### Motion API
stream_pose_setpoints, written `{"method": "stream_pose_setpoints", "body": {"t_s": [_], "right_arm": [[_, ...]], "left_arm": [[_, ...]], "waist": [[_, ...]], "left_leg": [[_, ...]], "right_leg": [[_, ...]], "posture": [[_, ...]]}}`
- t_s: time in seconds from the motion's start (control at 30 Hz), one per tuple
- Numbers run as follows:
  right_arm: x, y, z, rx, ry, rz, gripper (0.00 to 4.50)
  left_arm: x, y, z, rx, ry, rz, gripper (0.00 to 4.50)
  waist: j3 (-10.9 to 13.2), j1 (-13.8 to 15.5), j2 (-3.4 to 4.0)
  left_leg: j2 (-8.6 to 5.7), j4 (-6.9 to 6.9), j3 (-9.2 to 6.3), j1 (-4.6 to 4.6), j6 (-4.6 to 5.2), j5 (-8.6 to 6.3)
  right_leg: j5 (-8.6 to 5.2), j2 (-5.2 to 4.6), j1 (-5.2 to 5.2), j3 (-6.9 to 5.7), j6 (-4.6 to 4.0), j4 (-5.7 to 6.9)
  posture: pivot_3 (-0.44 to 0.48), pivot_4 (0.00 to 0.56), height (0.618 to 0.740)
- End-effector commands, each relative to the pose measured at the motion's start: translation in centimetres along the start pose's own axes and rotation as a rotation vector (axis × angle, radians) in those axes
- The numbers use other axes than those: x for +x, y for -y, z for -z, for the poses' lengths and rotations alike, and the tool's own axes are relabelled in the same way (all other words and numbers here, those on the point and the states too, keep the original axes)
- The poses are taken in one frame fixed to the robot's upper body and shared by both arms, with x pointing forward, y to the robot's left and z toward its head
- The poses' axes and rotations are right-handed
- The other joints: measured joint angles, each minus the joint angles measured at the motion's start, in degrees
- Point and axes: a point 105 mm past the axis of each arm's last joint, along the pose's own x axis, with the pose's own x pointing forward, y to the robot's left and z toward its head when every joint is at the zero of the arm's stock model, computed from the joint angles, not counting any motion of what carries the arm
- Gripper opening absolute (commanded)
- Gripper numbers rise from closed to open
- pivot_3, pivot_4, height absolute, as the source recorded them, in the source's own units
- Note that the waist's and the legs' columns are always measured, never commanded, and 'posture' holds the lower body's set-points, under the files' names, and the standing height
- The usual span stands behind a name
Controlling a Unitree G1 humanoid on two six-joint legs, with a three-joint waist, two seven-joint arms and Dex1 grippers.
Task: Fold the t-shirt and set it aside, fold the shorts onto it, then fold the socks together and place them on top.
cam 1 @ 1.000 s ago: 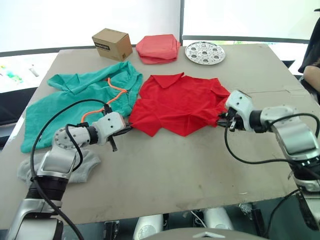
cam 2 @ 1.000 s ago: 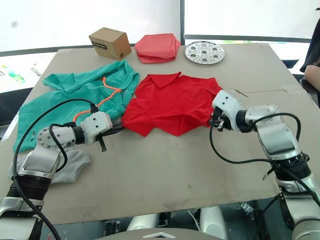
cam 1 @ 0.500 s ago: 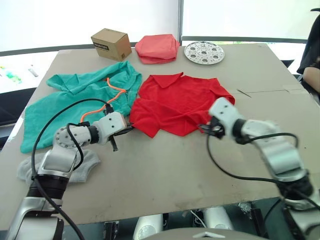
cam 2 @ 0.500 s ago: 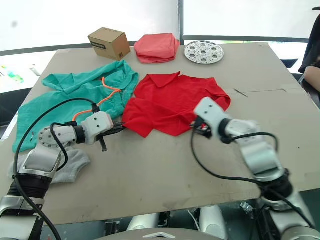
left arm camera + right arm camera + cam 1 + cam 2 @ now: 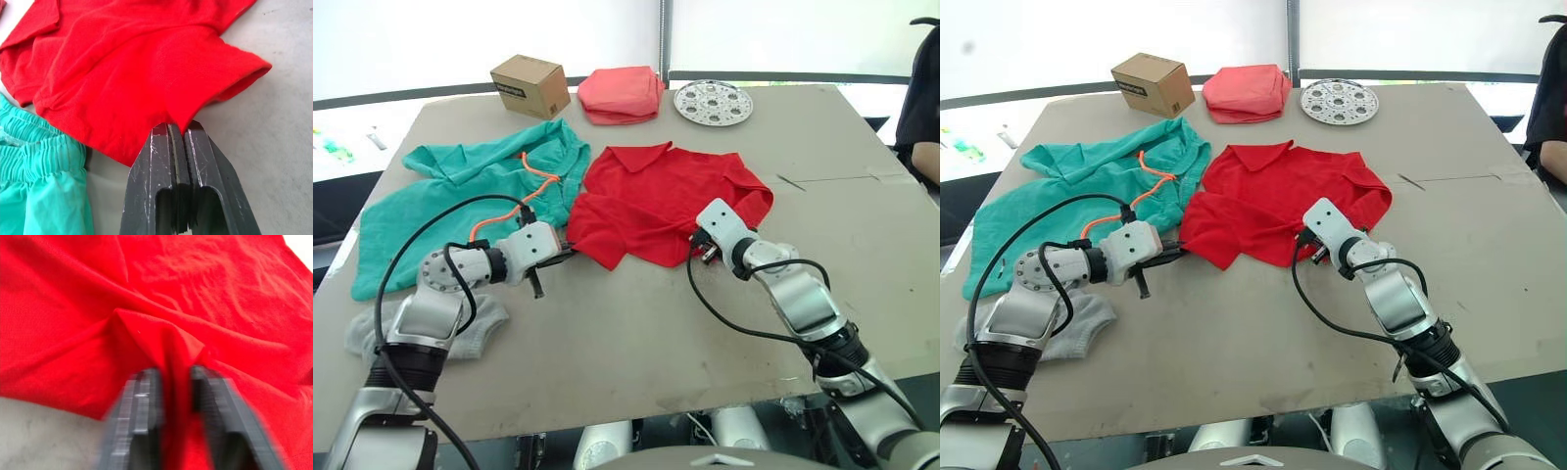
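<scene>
The bright red t-shirt (image 5: 656,196) lies spread in the middle of the table, its right side drawn inward over itself. My left gripper (image 5: 565,251) is shut on the hem of its left sleeve; the left wrist view shows the red cloth (image 5: 146,73) pinched between my left gripper (image 5: 177,131). At the shirt's near edge my right gripper (image 5: 697,247) is closing on a raised fold of the shirt (image 5: 161,338). The teal shorts (image 5: 450,191) with an orange cord lie to the left. The grey socks (image 5: 487,315) lie partly under my left arm.
At the table's far side stand a cardboard box (image 5: 527,84), a salmon-pink cloth bundle (image 5: 622,94) and a round perforated metal plate (image 5: 713,101). A person's arm (image 5: 922,108) shows at the right edge. Bare table (image 5: 636,333) stretches in front of the shirt.
My right gripper has moved left along the shirt's near edge. The left arm has held still.
</scene>
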Motion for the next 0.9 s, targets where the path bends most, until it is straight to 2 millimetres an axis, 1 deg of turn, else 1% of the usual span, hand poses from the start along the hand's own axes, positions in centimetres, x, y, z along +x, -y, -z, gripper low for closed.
{"method": "stream_pose_setpoints", "body": {"t_s": [0.03, 0.1, 0.17, 0.3, 0.37, 0.4, 0.43, 0.5, 0.53, 0.67, 0.73, 0.77, 0.83, 0.87, 0.9], "right_arm": [[-0.6, 0.1, -0.8, -0.098, 0.03, 0.026, 1.02], [-0.9, 0.3, -0.6, -0.153, 0.021, 0.043, 1.02], [-1.8, 0.9, -0.5, -0.221, 0.017, 0.061, 1.02], [-2.8, 1.2, -0.5, -0.281, 0.026, 0.036, 1.02], [-3.9, 1.5, -0.4, -0.301, 0.029, -0.008, 0.48], [-4.4, 1.7, -0.5, -0.32, 0.038, -0.036, 0.14], [-5.1, 2.1, -0.4, -0.36, 0.035, -0.056, 0.03], [-5.9, 2.4, -0.3, -0.419, 0.041, -0.102, 0.03], [-6.1, 2.6, -0.2, -0.429, 0.038, -0.113, 0.03], [-6.1, 2.6, 1.2, -0.338, 0.012, -0.149, 0.03], [-6.3, 2.7, 1.4, -0.33, 0.011, -0.139, 0.03], [-6.7, 2.6, 1.5, -0.274, 0.02, -0.127, 0.32], [-7.5, 2.3, 1.9, -0.218, 0.019, -0.11, 0.96], [-7.9, 1.8, 2.3, -0.197, 0.011, -0.12, 1.42], [-8.2, 1.3, 2.6, -0.19, 0.004, -0.13, 1.42]], "left_arm": [[-0.8, -0.9, -0.2, 0.021, 0.008, -0.043, 0.0], [-0.8, -0.9, -0.1, 0.019, 0.006, -0.047, 0.0], [-0.7, -0.8, 0.1, 0.017, 0.004, -0.05, 0.0], [-0.6, -0.7, 0.3, 0.015, 0.003, -0.049, 0.0], [-0.6, -0.8, 0.5, 0.015, -0.002, -0.049, 0.0], [-0.6, -0.8, 0.6, 0.015, -0.004, -0.048, 0.0], [-0.6, -0.9, 0.7, 0.015, -0.006, -0.049, 0.0], [-0.5, -1.1, 0.9, 0.017, -0.008, -0.051, 0.0], [-0.5, -1.2, 0.9, 0.018, -0.009, -0.052, 0.0], [-0.2, -1.3, 0.8, 0.025, -0.006, -0.053, 0.0], [-0.1, -1.3, 0.7, 0.028, -0.005, -0.052, 0.0], [-0.1, -1.3, 0.7, 0.029, -0.004, -0.052, 0.0], [-0.1, -1.3, 0.6, 0.028, -0.004, -0.052, 0.0], [-0.2, -1.2, 0.6, 0.028, -0.003, -0.051, 0.0], [-0.1, -1.1, 0.6, 0.028, -0.003, -0.05, 0.0]], "waist": [[0.0, 0.04, 0.0], [0.0, 0.11, 0.0], [0.01, 0.18, 0.01], [0.0, 0.14, 0.0], [0.01, 0.14, 0.01], [0.01, 0.15, 0.01], [0.02, 0.2, 0.02], [0.02, 0.28, 0.02], [0.01, 0.27, 0.0], [-0.01, 0.32, -0.02], [0.0, 0.35, -0.01], [0.01, 0.36, 0.0], [0.0, 0.53, -0.02], [0.0, 0.59, -0.01], [0.0, 0.76, -0.01]], "left_leg": [[0.0, 0.0, 0.0, 0.0, 0.0, 0.0], [0.0, 0.0, 0.0, 0.0, 0.0, 0.0], [0.0, 0.0, -0.01, 0.0, 0.0, 0.0], [0.0, 0.0, -0.02, -0.01, 0.0, 0.0], [0.02, -0.01, -0.03, -0.01, 0.01, -0.01], [0.02, -0.04, -0.03, -0.01, 0.01, -0.01], [0.02, -0.04, -0.03, -0.01, 0.01, -0.01], [0.02, -0.06, -0.06, 0.0, 0.04, -0.02], [0.02, -0.06, -0.07, -0.01, 0.16, -0.09], [0.04, -0.08, -0.12, -0.01, 0.16, -0.1], [0.03, -0.11, -0.12, -0.01, 0.1, -0.06], [0.03, -0.12, -0.1, -0.01, 0.03, -0.01], [0.03, -0.13, -0.11, -0.02, 0.02, -0.01], [0.03, -0.13, -0.11, -0.01, 0.02, -0.01], [0.03, -0.14, -0.11, -0.02, 0.02, -0.01]], "right_leg": [[-0.04, 0.0, 0.0, 0.0, 0.06, 0.0], [-0.09, -0.01, 0.0, 0.01, 0.15, -0.01], [-0.09, -0.03, 0.0, 0.02, 0.15, -0.02], [-0.1, -0.03, 0.0, 0.02, 0.17, -0.04], [-0.11, -0.02, -0.01, 0.01, 0.19, -0.04], [-0.11, -0.02, 0.0, 0.02, 0.19, -0.05], [-0.11, -0.02, 0.0, 0.02, 0.19, -0.06], [-0.11, -0.02, 0.0, -0.03, 0.2, -0.14], [-0.11, -0.01, 0.0, -0.05, 0.21, -0.19], [-0.11, 0.01, 0.02, -0.08, 0.2, -0.19], [-0.11, 0.0, 0.05, -0.07, 0.19, -0.2], [-0.07, 0.0, 0.07, -0.06, 0.13, -0.21], [-0.04, 0.0, 0.08, -0.08, 0.08, -0.22], [0.0, -0.01, 0.08, -0.07, 0.01, -0.22], [0.0, -0.01, 0.08, -0.08, 0.01, -0.24]], "posture": [[0.0, 0.15, 0.736], [0.0, 0.15, 0.736], [0.0, 0.15, 0.736], [0.0, 0.15, 0.736], [0.0, 0.15, 0.736], [0.0, 0.15, 0.736], [0.0, 0.15, 0.736], [0.0, 0.15, 0.736], [0.0, 0.15, 0.736], [0.0, 0.15, 0.736], [0.0, 0.15, 0.736], [0.0, 0.15, 0.736], [0.0, 0.15, 0.736], [0.0, 0.15, 0.736], [0.0, 0.15, 0.736]]}}
